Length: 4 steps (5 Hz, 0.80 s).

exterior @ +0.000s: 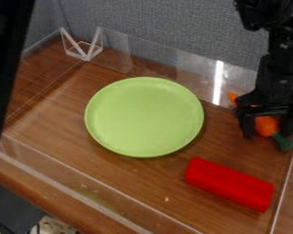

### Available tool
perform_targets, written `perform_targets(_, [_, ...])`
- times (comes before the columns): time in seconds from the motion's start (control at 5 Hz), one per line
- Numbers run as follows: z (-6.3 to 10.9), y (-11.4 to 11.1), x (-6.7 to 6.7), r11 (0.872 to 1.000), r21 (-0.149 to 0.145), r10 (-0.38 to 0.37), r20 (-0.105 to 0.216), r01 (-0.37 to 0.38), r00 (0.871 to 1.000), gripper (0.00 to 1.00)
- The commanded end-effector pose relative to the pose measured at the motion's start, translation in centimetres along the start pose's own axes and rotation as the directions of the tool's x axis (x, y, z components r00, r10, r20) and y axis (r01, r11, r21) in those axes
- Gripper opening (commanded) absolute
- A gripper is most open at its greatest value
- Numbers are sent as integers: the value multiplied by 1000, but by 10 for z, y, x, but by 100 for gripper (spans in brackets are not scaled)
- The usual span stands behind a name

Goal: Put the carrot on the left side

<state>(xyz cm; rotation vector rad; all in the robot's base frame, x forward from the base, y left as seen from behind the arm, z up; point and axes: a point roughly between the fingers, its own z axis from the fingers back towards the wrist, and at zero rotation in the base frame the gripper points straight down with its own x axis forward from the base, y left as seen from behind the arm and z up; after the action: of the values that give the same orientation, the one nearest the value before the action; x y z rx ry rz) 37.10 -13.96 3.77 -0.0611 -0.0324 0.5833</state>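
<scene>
Small orange tapered toy carrot (269, 124) with a dark green stem end, lying at the right of the wooden table (63, 101), close to the clear plastic wall (288, 183) and mostly hidden behind the black gripper (264, 125). Jaws apart, pointing straight down, straddling the carrot, not yet closed on it.

Risks from here: closing off-centre on the tapered body, squeezing the carrot out sideways toward the wall. Possibly pinching only the thin stem end, with a drop during the carry. Further, on the way left, a low path clipping the round light-green plate (143, 116). Red rectangular block (230, 184) near, in front of the carrot, though apart from the jaws.
</scene>
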Motion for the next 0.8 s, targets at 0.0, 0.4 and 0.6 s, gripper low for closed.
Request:
perform_targets(0.0, [19, 0, 12, 998, -60, 20, 71, -15, 997, 100])
perform_targets(0.4, [29, -4, 19, 997, -78, -6, 116, 16, 993, 0])
perform_targets(0.6, [32, -2, 15, 996, -88, 6, 158, 8, 987, 0])
